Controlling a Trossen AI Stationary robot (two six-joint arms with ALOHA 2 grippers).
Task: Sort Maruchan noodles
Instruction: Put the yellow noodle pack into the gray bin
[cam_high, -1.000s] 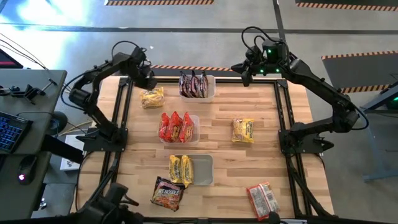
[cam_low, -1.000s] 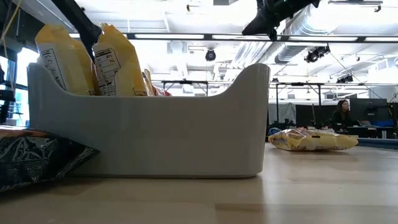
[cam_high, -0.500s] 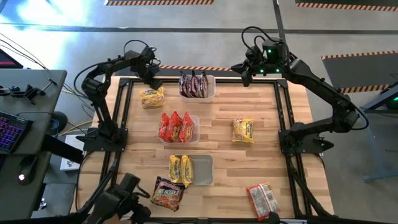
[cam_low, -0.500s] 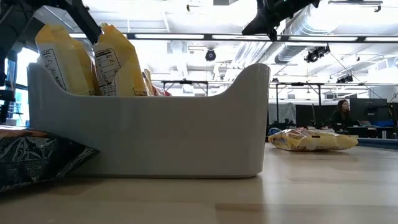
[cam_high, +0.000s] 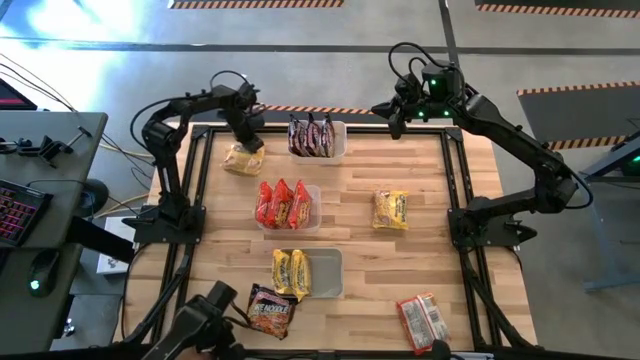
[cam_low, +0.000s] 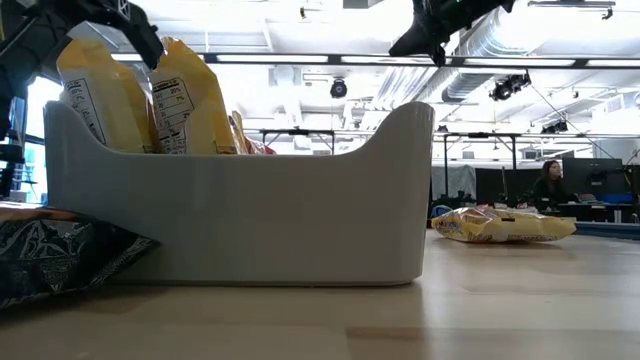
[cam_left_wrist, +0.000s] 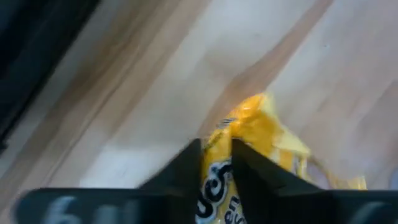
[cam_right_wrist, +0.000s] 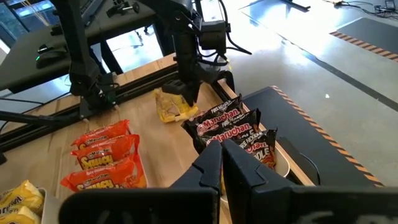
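A crinkly yellow noodle packet (cam_high: 243, 159), lying on the tabletop (cam_high: 370, 255) at upper left, is pinched at its edge by the left gripper (cam_high: 254, 141) fingers (cam_left_wrist: 186, 163). The right gripper (cam_high: 396, 118) is held at upper right, fingers pressed together.

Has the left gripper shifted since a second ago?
Yes. In the high view the left gripper has moved from just above the yellow packet down onto it, pinching its edge.

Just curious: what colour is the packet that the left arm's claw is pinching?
Yellow packet, clearest in the left wrist view, between the left gripper fingers.
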